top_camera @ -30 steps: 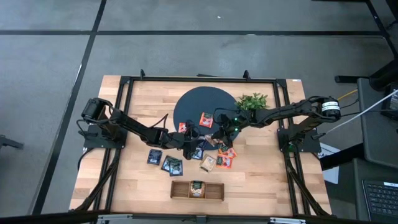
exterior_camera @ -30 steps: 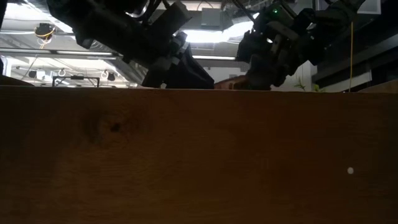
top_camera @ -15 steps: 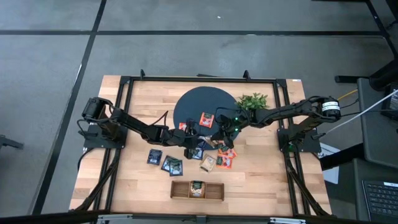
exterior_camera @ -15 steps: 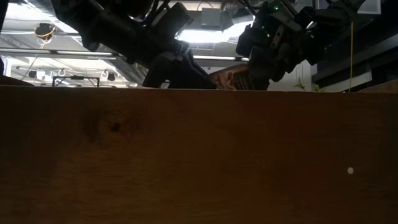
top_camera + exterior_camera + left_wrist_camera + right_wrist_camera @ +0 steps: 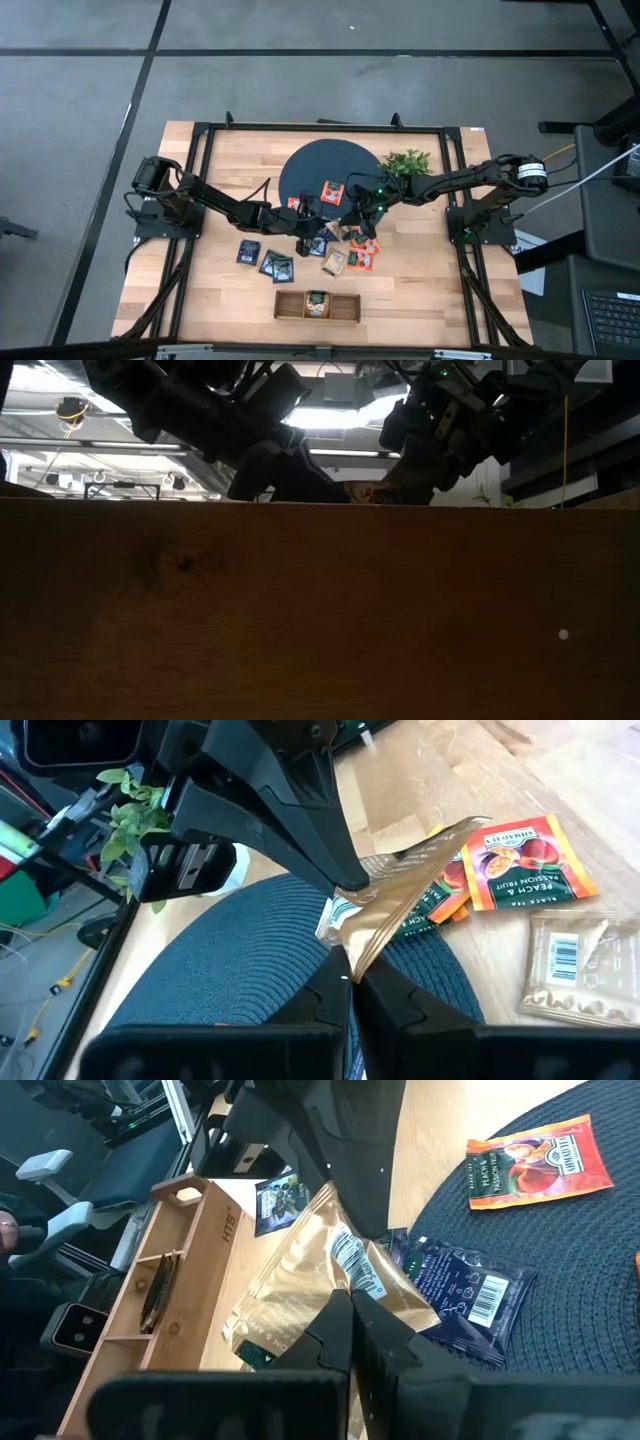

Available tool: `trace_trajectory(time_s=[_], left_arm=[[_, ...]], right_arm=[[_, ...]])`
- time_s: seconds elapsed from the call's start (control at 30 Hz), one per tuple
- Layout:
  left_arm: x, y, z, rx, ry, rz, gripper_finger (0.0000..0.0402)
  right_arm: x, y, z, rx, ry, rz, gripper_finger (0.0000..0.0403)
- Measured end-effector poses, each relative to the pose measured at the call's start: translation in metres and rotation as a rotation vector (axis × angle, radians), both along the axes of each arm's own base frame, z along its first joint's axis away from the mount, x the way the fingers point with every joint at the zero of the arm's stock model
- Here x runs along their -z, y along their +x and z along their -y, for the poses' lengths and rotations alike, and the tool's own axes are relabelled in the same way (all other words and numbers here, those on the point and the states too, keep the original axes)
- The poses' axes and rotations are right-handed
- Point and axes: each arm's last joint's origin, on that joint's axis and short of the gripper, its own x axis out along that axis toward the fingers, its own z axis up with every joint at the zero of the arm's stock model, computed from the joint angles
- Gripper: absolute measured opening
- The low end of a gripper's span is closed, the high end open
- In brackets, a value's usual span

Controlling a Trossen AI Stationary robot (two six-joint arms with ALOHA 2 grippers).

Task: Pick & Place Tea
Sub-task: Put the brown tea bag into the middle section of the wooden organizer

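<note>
A beige tea sachet (image 5: 405,890) hangs over the near rim of the round dark mat (image 5: 325,165), with both grippers shut on it. My left gripper (image 5: 306,237) comes in from the table's left, and my right gripper (image 5: 348,226) from the right. They face each other across the sachet. An orange-red sachet (image 5: 331,191) lies flat on the mat. A dark navy sachet (image 5: 455,1285) lies at the mat's rim, under the held one. My left gripper pinches a corner of the beige sachet (image 5: 352,956) between its two fingers, coming roughly level from the table's left. The sachet is lifted clear of the mat and stands tilted. My right gripper pinches the opposite edge (image 5: 352,1280), by the white barcode label, between its two fingers, coming from the table's right. The foil is creased and bowed between the two holds.
Dark sachets (image 5: 265,260) lie left of centre. Orange and beige ones (image 5: 355,255) lie near the grippers. A narrow wooden tray (image 5: 317,305) with one sachet in its middle compartment sits by the near edge. A leafy plant (image 5: 407,162) stands at the mat's far right.
My right gripper has raised the beige sachet a little off the table and tipped it. My left gripper has moved in on the sachet's free end and taken hold of it.
</note>
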Motion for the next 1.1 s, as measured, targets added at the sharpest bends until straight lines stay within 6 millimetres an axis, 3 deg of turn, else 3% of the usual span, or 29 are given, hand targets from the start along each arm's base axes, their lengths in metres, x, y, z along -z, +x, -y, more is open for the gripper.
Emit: trace_trajectory(time_s=[0.2,0.4,0.67,0.87,1.1], left_arm=[[0.0,0.0,0.0,-0.032,-0.082,0.015,0.0003],[0.004,-0.001,0.0,-0.053,-0.181,-0.005,0.0003],[0.015,-0.007,-0.002,-0.144,-0.652,-0.109,0.0002],[0.016,-0.007,-0.004,-0.224,-1.028,-0.149,0.0002],[0.016,-0.005,-0.021,-0.376,-1.08,-0.069,0.0002]], right_arm=[[0.0,0.0,0.0,0.0,0.0,0.0,0.0027],[0.0,0.0,0.0,0.012,0.015,-0.006,0.0103],[0.0,0.0,0.005,0.023,0.005,-0.002,0.0185],[-0.001,0.0,0.003,-0.021,-0.055,0.03,0.0191],[0.0,-0.001,-0.014,-0.133,-0.152,0.048,0.0175]])
